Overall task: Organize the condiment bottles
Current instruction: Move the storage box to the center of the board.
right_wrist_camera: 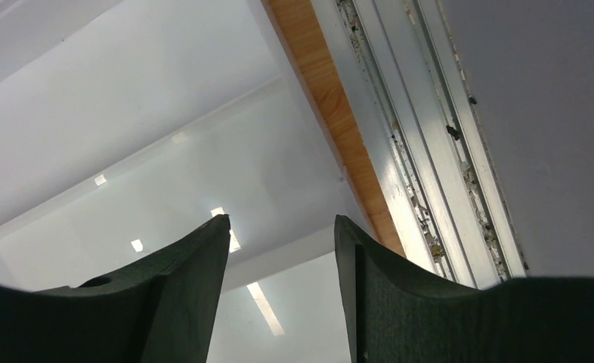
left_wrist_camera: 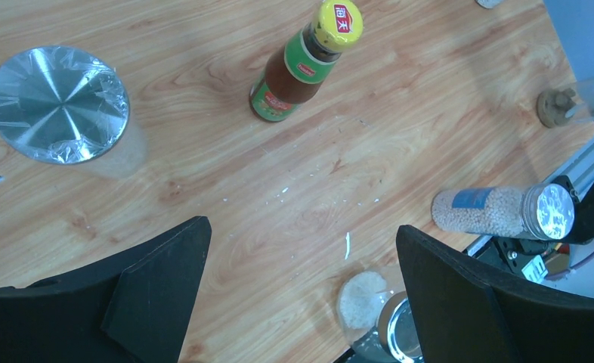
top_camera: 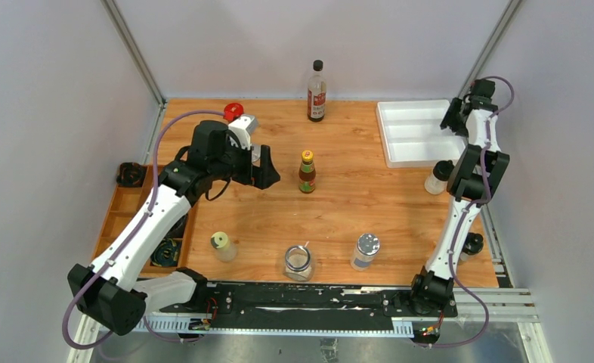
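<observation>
**Both grippers open, bottles scattered around the sauce bottle**

The yellow-capped sauce bottle stands upright near the middle of the table, and everything else is placed from it.

Nearest, in front of the sauce bottle, three containers form a loose row by the near edge. A small pale-capped bottle is to the near left. A clear glass jar is almost straight in front. A silver-capped jar of pale grains is to the near right. Further right at about that depth, a black-capped bottle sits at the table's right edge, beside the right arm. Well to the near left lies an orange compartment tray holding black coiled cables.

Level with the sauce bottle and just to its left is the left gripper. Its fingers are spread wide over bare wood, with nothing between them and clear of the bottle. Well to the right, a clear bottle with a black cap stands close against the right arm.

Far left, behind the left arm, are a red-capped bottle and a silver-topped jar, side by side. Far right lies the white tray. The right gripper hangs over the tray's right side, fingers parted and holding nothing.

Farthest, almost straight behind the sauce bottle, the tall red-labelled bottle stands at the back edge.
</observation>
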{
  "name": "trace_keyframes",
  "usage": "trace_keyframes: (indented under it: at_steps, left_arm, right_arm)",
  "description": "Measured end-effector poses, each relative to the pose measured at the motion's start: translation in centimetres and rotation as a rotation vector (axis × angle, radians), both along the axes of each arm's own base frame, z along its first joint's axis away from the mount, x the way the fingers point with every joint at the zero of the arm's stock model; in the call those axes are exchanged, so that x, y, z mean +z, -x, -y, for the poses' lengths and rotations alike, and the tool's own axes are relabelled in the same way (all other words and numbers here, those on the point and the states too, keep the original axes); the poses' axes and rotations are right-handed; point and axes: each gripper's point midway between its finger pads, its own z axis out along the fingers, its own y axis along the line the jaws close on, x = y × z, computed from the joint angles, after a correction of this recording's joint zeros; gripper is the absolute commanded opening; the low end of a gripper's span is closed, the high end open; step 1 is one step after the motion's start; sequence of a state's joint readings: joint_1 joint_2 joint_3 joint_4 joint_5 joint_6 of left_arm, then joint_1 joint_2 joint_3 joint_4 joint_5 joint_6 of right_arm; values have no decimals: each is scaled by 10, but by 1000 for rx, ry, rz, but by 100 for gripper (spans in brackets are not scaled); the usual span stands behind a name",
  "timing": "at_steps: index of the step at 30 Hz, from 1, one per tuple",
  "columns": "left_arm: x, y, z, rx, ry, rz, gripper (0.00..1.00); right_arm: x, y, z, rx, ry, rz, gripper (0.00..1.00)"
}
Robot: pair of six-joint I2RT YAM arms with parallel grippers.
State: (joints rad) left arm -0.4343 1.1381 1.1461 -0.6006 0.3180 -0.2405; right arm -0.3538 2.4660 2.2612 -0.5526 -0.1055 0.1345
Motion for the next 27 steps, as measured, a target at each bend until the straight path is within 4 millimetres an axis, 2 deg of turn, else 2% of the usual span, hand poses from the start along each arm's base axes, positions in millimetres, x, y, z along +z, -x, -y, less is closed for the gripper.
trace_keyframes:
  at_steps: [6, 11, 14, 17, 21, 24, 27]
  left_arm:
    - [-2, -2, 3, -10, 6, -4, 100]
    - [0, -3, 5, -16, 13, 3, 100]
    - [0, -3, 5, -18, 15, 4, 100]
    - [1, -3, 6, -19, 17, 7, 100]
    - [2, -3, 5, -19, 18, 11, 100]
    - [3, -3, 6, -19, 19, 13, 100]
    - [3, -3, 6, -20, 18, 13, 100]
  right_arm:
    - [-10, 2, 1, 11, -27, 6, 58]
    - [-26, 10, -11, 40, -51, -28, 61]
    - [-20, 13, -24, 84, -61, -18, 61]
    - [-6, 9, -38, 130, -73, 17, 63]
    - [27, 1, -54, 178, -38, 75, 65]
    - [57, 0, -54, 175, 30, 116, 66]
    - [83, 0, -45, 140, 103, 154, 66]
